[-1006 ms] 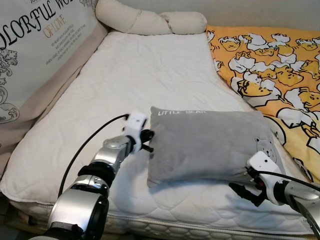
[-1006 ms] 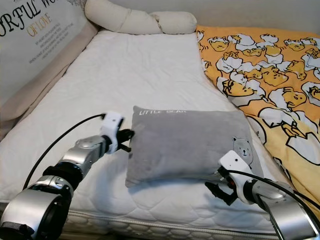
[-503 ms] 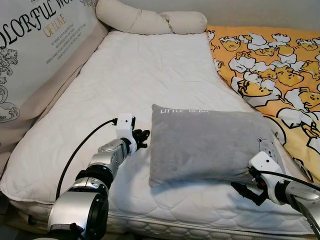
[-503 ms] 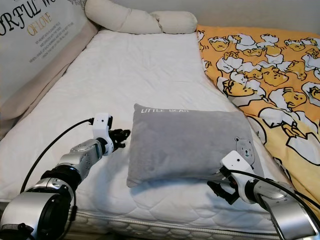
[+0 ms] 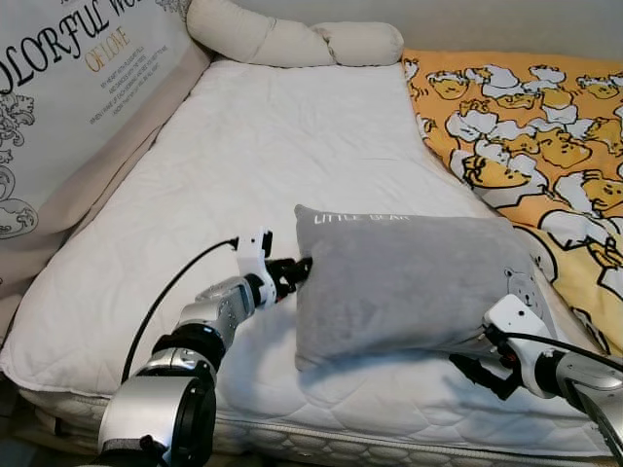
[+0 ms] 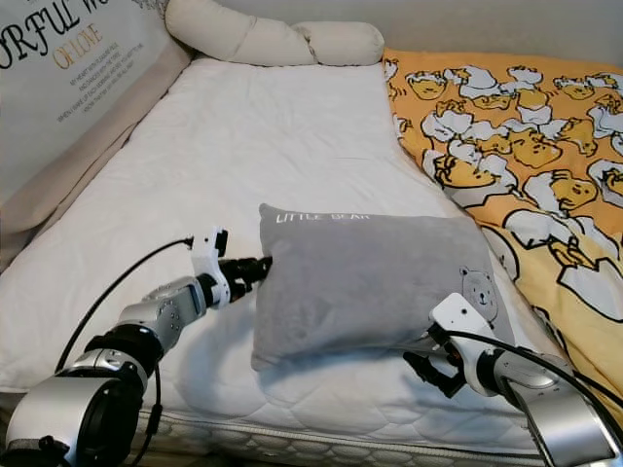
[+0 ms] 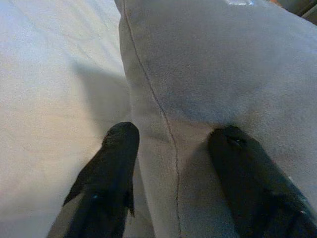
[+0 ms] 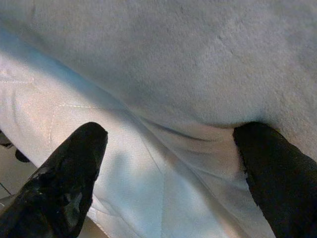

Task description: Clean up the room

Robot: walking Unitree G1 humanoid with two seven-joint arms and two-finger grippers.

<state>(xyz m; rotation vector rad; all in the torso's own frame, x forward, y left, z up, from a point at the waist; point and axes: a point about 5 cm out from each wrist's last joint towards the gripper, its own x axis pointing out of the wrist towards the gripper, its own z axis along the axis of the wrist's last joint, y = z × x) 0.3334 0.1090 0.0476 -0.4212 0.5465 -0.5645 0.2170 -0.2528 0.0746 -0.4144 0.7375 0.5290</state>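
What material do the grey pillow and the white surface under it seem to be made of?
The grey pillow looks like soft, matte plush or velour fabric: its close-up surface is fuzzy and it dents where the left tool straddles its seamed edge. The white mattress cover seems to be quilted cotton-like cloth, with stitched lines and no shine. The exact fibres cannot be told.

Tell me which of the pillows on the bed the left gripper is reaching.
The grey rectangular pillow printed LITTLE BEAR, at the near edge; the left gripper straddles its side seam. The cream bolster pillows lie untouched at the bed's head.
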